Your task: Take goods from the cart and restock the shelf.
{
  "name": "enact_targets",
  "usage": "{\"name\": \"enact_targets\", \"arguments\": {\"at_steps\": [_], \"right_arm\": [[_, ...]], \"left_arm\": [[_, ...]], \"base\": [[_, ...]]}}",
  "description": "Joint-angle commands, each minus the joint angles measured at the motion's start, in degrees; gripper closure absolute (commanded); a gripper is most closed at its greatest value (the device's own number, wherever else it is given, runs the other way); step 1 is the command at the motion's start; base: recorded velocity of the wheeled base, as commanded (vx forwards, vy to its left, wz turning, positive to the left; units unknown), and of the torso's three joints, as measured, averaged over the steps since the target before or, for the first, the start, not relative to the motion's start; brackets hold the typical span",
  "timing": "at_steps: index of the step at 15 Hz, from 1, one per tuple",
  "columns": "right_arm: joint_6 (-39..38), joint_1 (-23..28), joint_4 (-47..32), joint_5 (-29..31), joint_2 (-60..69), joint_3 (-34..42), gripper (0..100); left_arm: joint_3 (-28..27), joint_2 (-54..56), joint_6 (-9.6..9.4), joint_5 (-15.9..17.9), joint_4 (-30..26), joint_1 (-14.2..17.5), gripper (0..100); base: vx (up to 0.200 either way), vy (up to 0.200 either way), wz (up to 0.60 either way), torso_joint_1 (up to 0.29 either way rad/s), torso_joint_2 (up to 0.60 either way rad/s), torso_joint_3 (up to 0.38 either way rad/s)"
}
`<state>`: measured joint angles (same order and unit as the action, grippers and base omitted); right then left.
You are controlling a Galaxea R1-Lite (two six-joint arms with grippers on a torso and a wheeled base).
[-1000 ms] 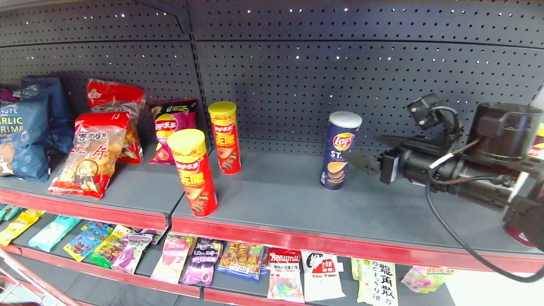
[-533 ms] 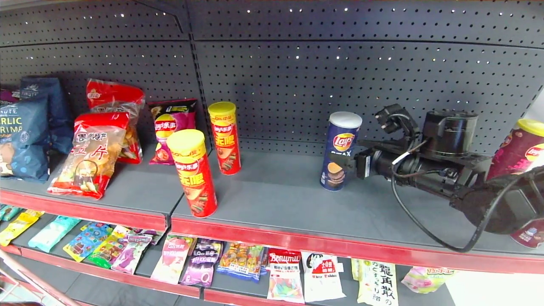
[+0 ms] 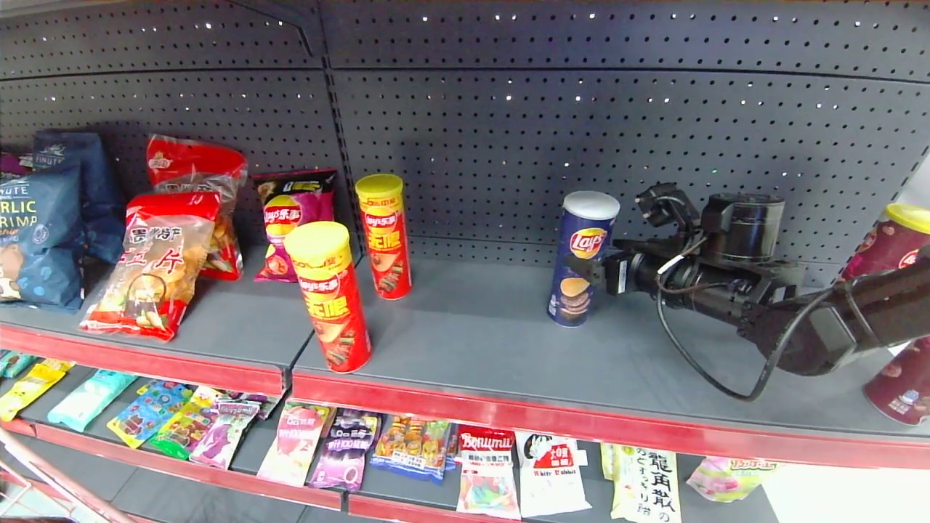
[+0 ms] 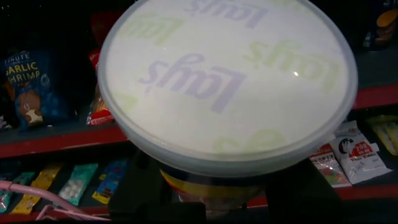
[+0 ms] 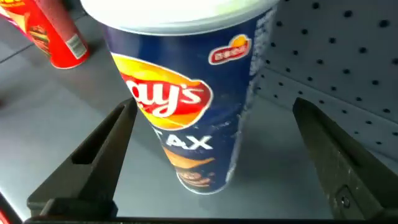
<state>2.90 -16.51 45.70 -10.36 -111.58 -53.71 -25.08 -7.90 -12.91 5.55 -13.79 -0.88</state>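
The grey shelf [image 3: 494,341] with a red front edge carries snack bags [image 3: 156,265] at the left, two upright red cans [image 3: 330,298] near the middle, a blue can [image 3: 581,258] farther right, and seemingly two dark red cans [image 3: 897,381] at the far right.

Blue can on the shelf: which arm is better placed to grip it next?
Right. The right gripper is open, one finger on each side of the blue can standing on the shelf. The left gripper is occupied, shut on a clear-lidded can.

A shop aisle before me, grey red-edged shelf [image 3: 472,341], pegboard back [image 3: 581,109], chip cans [image 3: 330,298] standing in rows, snack bags [image 3: 156,269], sweets packets [image 3: 487,472] below.
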Motion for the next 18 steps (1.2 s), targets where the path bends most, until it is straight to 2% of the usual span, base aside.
{"name": "enact_targets", "arguments": {"at_steps": [1,7,10,11,15,18], "right_arm": [[-0.18,-0.19,0.0,-0.54,-0.92,-1.22,0],[-0.18,-0.37,0.0,-0.54,-5.75,-8.78,0],[-0.18,-1.51,0.0,-0.36,-6.46,-9.13,0],[-0.09,-1.51,0.0,-0.27,-6.63,-9.13,100],[0.09,-2.39,0.0,0.34,-4.52,-7.81,100],[0.17,-4.94,-0.09,5.79,1.89,-2.01,100]], "left_arm": [[-0.06,-0.36,-0.01,-0.01,-0.01,0.0,100],[0.03,-0.27,-0.01,-0.01,-0.1,0.0,100],[0.55,-0.1,-0.01,-0.01,-0.1,0.0,100],[0.55,-0.19,-0.01,-0.01,-0.1,0.0,100],[0.47,-0.01,-0.01,-0.01,-0.1,0.0,100],[0.12,-0.01,-0.01,-0.01,-0.1,0.0,100]], "base": [[0.0,0.0,0.0,0.0,0.0,0.0],[0.0,0.0,0.0,0.0,0.0,0.0],[0.0,0.0,0.0,0.0,0.0,0.0],[0.0,0.0,0.0,0.0,0.0,0.0],[0.0,0.0,0.0,0.0,0.0,0.0],[0.0,0.0,0.0,0.0,0.0,0.0]]}}
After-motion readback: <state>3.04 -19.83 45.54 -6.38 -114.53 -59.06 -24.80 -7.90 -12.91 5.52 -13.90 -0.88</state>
